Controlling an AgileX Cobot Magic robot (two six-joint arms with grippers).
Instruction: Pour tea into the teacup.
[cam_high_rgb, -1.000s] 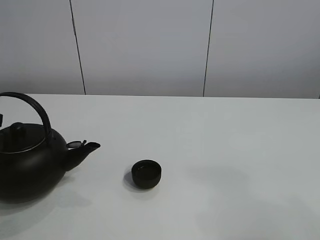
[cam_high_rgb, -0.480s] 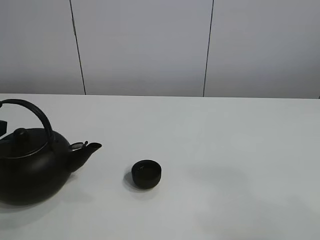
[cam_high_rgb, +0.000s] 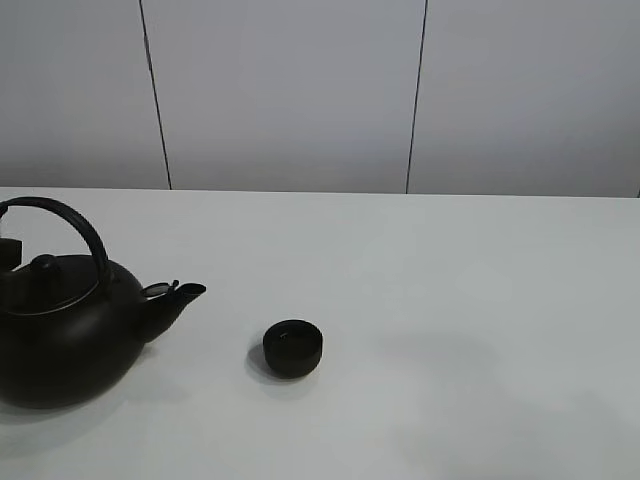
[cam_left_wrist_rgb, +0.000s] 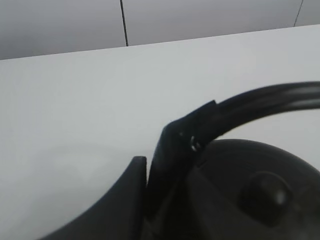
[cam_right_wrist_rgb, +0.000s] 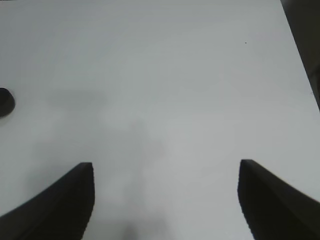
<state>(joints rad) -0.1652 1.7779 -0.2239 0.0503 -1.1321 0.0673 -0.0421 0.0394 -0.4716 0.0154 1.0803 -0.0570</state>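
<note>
- The left gripper (cam_left_wrist_rgb: 172, 150) has its dark fingers (cam_left_wrist_rgb: 165, 175) closed tight on the arched handle (cam_left_wrist_rgb: 260, 102) of the kettle (cam_high_rgb: 60, 335); the wrist view shows the handle running out from between them, just above the lid knob (cam_left_wrist_rgb: 265, 192).
- In the high view only a small dark part of that gripper shows, at the table's 9 o'clock edge, touching the handle's outer end.
- The right gripper (cam_right_wrist_rgb: 165, 200) hangs over bare table with its two fingers (cam_right_wrist_rgb: 60, 205) set well apart and nothing between them.
- The kettle sits upright on the white table (cam_high_rgb: 450, 300) at about 8 o'clock in the high view, with its spout (cam_high_rgb: 180, 300) pointing toward 3 o'clock, at the teacup.
- The teacup (cam_high_rgb: 293, 348) stands upright near 6 o'clock, a little left of the middle, apart from the spout and touching nothing but the table.
- Its inside looks dark; whether it holds liquid cannot be told.
- A sliver of the teacup (cam_right_wrist_rgb: 6, 102) also shows at the edge of the right wrist view, well apart from that gripper's fingers.
- Behind the table stands a pale panelled wall (cam_high_rgb: 290, 90) at 12 o'clock.
</note>
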